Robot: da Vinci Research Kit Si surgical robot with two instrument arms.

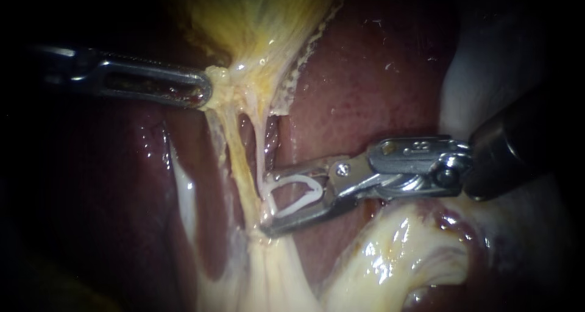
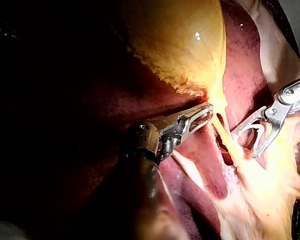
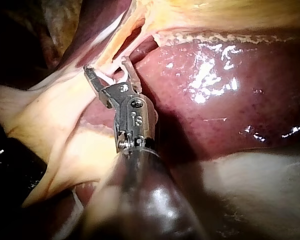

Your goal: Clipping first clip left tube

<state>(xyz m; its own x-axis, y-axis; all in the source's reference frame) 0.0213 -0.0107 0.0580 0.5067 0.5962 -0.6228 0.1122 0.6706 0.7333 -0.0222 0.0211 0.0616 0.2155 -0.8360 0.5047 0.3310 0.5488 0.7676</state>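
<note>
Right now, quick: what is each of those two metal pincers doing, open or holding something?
Left instrument: jaws shut on the gallbladder at its neck.
Right instrument: jaws hold an open white clip.

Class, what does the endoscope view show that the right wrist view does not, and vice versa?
Endoscope only: the left instrument, jaws shut on the gallbladder. Right wrist only: a dark object beside the pale tissue, too unclear to name. Both: the right instrument, jaws holding the white clip at the tubes, and the liver.
</note>
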